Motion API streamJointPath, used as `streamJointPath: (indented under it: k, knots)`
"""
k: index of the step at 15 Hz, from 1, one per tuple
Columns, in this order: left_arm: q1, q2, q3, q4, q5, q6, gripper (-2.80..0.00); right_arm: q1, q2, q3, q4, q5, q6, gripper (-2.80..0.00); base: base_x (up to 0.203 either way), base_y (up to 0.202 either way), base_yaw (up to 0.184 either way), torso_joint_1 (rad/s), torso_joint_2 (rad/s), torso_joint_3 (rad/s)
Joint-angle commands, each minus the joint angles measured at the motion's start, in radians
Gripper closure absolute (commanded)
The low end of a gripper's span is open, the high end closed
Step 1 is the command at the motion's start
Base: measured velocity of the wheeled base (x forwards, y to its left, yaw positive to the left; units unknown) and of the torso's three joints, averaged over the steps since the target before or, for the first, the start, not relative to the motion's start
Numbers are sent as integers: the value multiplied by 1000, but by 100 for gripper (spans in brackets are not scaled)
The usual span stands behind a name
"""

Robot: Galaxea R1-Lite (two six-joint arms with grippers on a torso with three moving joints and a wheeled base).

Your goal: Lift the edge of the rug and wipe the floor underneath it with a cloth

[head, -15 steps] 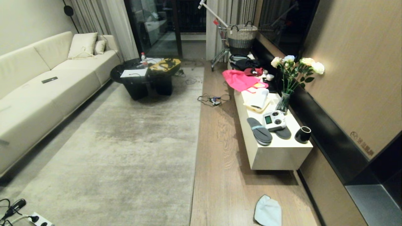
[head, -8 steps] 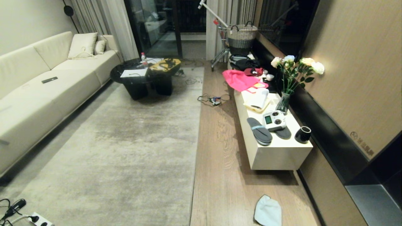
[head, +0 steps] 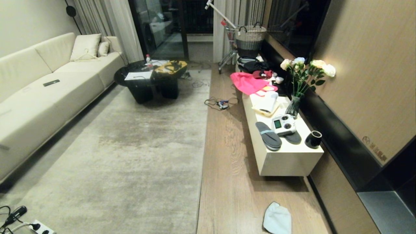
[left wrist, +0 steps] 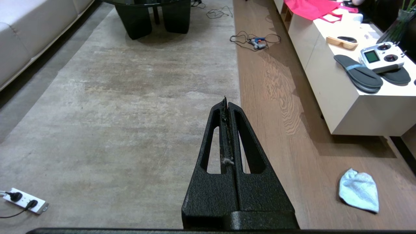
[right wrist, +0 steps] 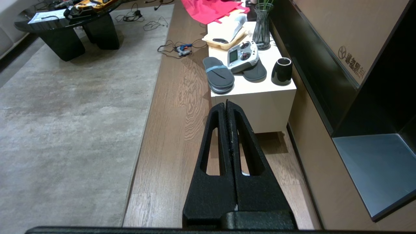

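With the left gripper and right gripper both clenched empty above the floor, the cloth lies just off the white cabinet, well apart from the rug edge, so fetching it first, jaws opened wide, seems wisest.

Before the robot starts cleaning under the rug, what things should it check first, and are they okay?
1. Cloth easy to find: ok, it lies on the floor, apart from everything else.
2. Rug edge free to lift: ok where it shows, it lies flat with nothing on it.
3. Left gripper free: ok, shut and holding nothing, with only a bit of fluff between its fingers.
4. Right gripper free: ok, shut and holding nothing.
5. Grippers ready to grab: not ok, both must open first.
6. Cables on the floor: not ok, some lie close by on the rug, plugged into a power strip.
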Motion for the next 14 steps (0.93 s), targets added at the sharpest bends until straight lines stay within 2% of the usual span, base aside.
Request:
streamJointPath:
  k: [1, 14]
  knots:
    - [0, 0, 0, 0, 0, -2, 0, 0, 0, 0, -1, 0, 2, 0, 0, 0, 0, 0, 0, 0]
    - [0, 0, 0, 0, 0, -2, 0, 0, 1, 0, 0, -2, 7, 0, 0, 0, 0, 0, 0, 0]
